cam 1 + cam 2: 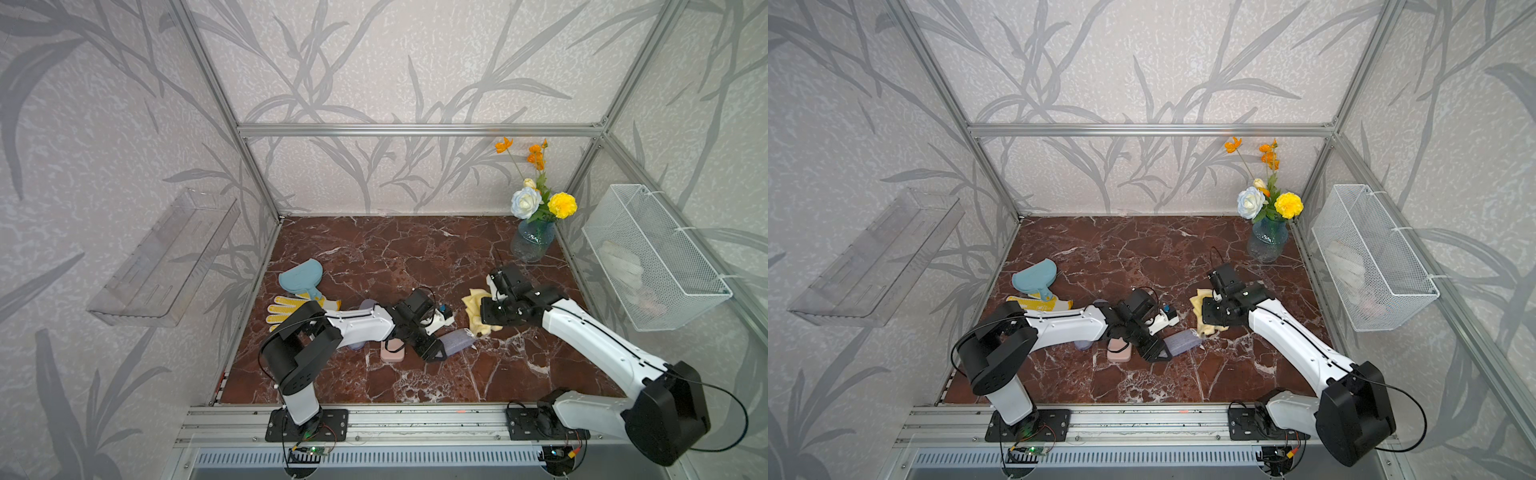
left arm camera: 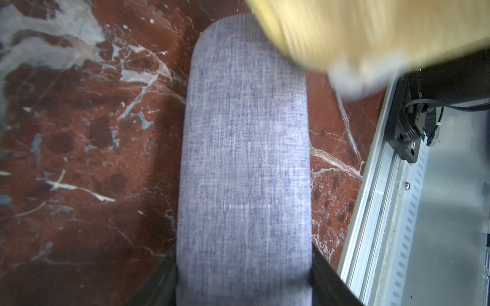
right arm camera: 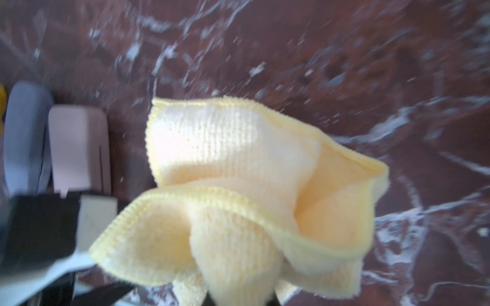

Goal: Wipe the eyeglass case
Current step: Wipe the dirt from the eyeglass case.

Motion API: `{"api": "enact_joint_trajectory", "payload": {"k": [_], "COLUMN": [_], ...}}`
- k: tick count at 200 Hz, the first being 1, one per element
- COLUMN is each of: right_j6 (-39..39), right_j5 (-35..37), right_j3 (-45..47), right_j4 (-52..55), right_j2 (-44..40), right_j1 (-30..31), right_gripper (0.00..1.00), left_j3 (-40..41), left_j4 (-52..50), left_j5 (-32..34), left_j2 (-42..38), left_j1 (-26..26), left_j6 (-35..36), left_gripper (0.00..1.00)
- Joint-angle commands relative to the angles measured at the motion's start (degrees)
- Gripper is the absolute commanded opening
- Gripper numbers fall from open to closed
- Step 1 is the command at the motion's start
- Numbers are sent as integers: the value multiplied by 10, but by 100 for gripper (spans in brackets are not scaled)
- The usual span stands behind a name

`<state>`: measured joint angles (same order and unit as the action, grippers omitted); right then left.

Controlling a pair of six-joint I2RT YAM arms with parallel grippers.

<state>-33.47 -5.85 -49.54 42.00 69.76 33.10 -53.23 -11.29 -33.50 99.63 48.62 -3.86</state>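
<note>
The eyeglass case (image 1: 460, 340) (image 1: 1183, 341) is an oblong blue-grey fabric case, low over the marble near the middle. My left gripper (image 1: 438, 351) (image 2: 244, 267) is shut on one end of it, a black finger (image 2: 161, 280) on each side. In the left wrist view the case (image 2: 244, 159) runs straight away from the jaws. My right gripper (image 1: 489, 318) (image 3: 242, 296) is shut on a crumpled yellow cloth (image 1: 478, 311) (image 1: 1202, 309) (image 3: 238, 185). The blurred cloth (image 2: 344, 31) hangs over the case's far end; its fingertips are hidden in the cloth.
A pink case (image 1: 392, 353) lies beside my left gripper, and a lilac one (image 1: 368, 305) is partly under the left arm. A light-blue dustpan (image 1: 301, 276) and yellow glove (image 1: 284, 309) lie at the left. A flower vase (image 1: 532, 243) stands back right, a wire basket (image 1: 656, 257) hangs on the right wall.
</note>
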Motion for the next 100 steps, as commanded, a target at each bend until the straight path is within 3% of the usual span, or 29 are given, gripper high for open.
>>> {"api": "enact_joint_trajectory", "payload": {"k": [1, 37, 79, 100], "right_j6": [-83, -88, 42, 88], "right_j5": [-39, -47, 115, 162], "right_j3": [24, 27, 20, -28], "right_j4": [-22, -44, 42, 80], "right_j2": [-4, 57, 60, 39], "right_j1": [40, 39, -88, -95], "right_gripper": [0, 0, 0, 0], "left_j3": [-11, -13, -6, -10], "left_j4": [-18, -18, -11, -15], "left_j5": [-15, -18, -19, -19], "left_j2": [8, 7, 6, 7], "left_j1": [-9, -19, -19, -18], "left_j6": [-11, -16, -17, -16], "left_gripper": [7, 7, 7, 7]}}
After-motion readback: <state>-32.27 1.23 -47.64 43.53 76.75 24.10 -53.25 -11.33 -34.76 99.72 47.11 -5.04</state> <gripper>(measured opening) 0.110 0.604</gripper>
